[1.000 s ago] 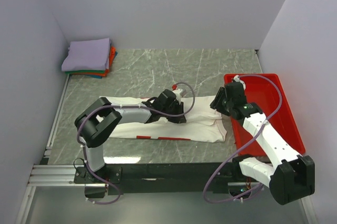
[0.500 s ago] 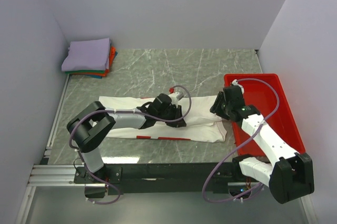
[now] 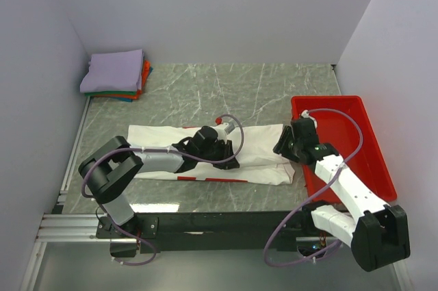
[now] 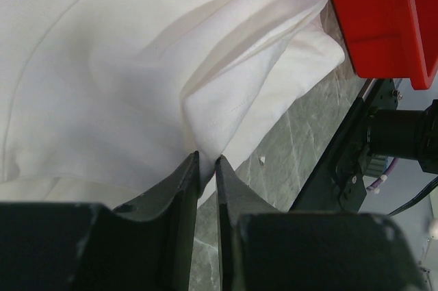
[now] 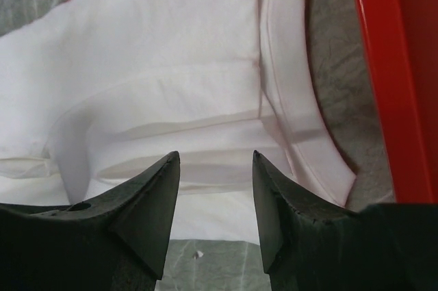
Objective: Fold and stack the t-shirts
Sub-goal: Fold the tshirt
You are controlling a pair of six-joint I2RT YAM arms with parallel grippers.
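Folded tees (image 3: 115,75) sit stacked in the surface's (image 3: 274,85) far-left corner. The white tee (image 3: 260,161) lies across mid-surface, and the left pincer (image 4: 207,161) pinches a fold of it. The right pincer (image 5: 215,157) is half open, holding nothing, over its right end beside the tray (image 3: 369,161).

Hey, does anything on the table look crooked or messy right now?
Yes: the white cloth t-shirt, folded into a long strip, is rumpled at its end beside the red plastic tray, where layers splay unevenly. The left tool pinches a raised crease in it.

white t-shirt (image 3: 263,146) lies folded lengthwise — folded stack (image 3: 113,72) in far-left corner.
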